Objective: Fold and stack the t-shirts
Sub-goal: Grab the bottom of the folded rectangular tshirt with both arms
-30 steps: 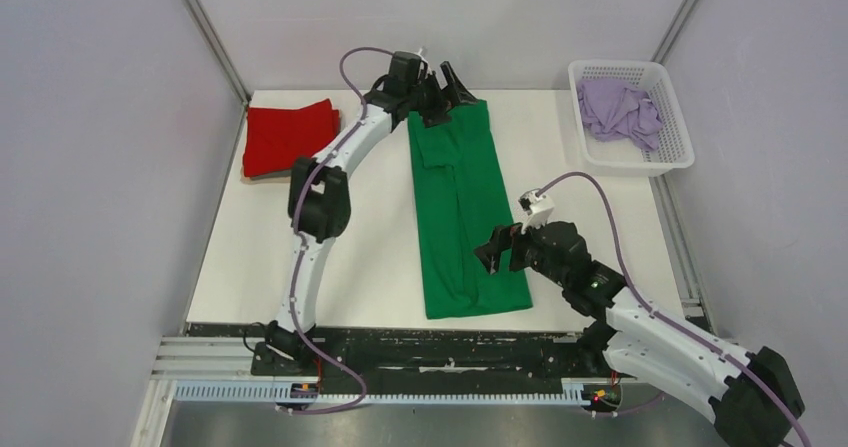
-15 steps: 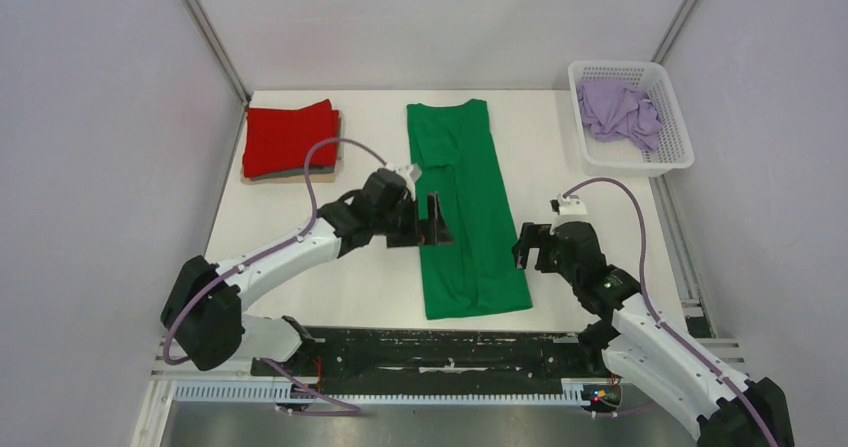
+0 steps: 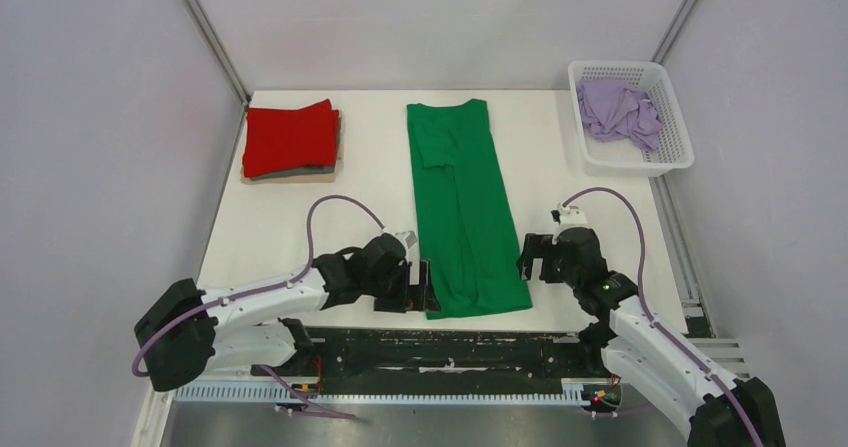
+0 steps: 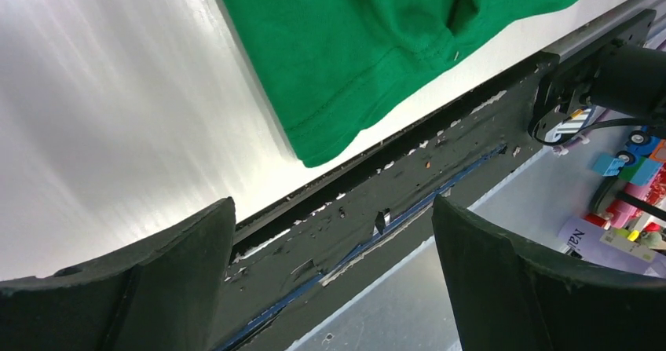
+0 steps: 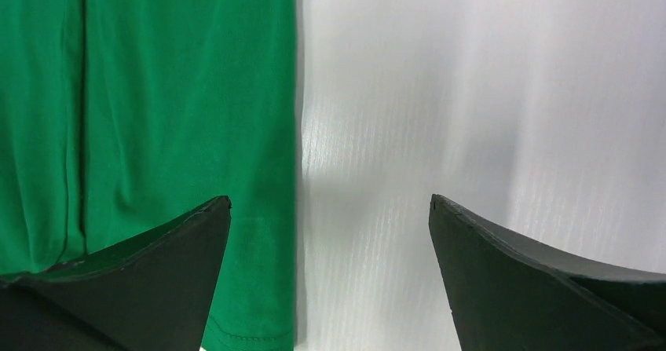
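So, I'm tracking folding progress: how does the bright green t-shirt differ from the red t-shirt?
The bright green t-shirt lies as a long narrow strip down the white table; the red t-shirt is a compact rectangle. Green rests on the bare table, red on a grey layer. The left gripper and right gripper flank green's near end; none is near red. Both lie flat.

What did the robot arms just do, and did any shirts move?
The left fingers swung back from the green shirt's far end to its near left corner, open and empty. The right fingers shifted slightly right, to beside its right edge. The green shirt, red shirt and lilac shirt stayed put.
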`<act>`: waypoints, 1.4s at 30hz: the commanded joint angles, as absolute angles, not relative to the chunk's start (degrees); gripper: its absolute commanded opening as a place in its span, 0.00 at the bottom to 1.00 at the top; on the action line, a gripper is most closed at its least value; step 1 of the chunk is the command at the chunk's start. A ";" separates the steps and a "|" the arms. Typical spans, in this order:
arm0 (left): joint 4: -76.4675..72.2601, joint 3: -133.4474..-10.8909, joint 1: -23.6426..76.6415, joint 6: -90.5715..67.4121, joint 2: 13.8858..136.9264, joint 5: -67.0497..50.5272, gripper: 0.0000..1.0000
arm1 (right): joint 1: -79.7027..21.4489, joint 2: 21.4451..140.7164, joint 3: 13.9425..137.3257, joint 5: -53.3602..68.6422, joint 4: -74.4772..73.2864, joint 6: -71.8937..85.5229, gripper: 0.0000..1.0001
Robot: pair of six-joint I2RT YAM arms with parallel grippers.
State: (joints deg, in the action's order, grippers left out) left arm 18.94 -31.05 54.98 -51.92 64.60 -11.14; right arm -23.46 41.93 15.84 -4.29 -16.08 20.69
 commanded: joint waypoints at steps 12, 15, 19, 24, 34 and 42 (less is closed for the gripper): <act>15.20 -31.54 57.66 -56.13 74.76 -9.77 0.78 | -23.29 39.99 15.66 -3.91 -12.34 18.46 0.99; 13.61 -31.62 57.65 -56.97 75.35 -8.13 0.71 | -23.30 39.95 15.42 -3.95 -12.39 18.26 0.99; 12.93 -32.71 57.65 -58.03 77.55 -7.31 0.57 | -23.29 39.92 15.45 -3.88 -12.41 18.19 0.99; 12.52 -32.89 57.69 -59.47 81.05 -7.95 0.26 | -23.29 40.04 14.78 -3.53 -12.48 18.19 0.99; 14.22 -31.91 57.80 -61.79 80.32 -7.25 0.02 | -23.29 38.59 17.25 -0.16 -24.62 19.77 0.99; 18.47 -32.16 60.38 -65.84 78.50 -6.62 0.02 | -23.29 31.60 17.84 6.79 -32.15 20.53 0.79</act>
State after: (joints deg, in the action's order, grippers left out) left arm 12.86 -31.86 58.35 -62.57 79.22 -8.97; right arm -23.44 34.17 16.08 2.20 -28.58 19.53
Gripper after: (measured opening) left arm 0.036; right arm 0.847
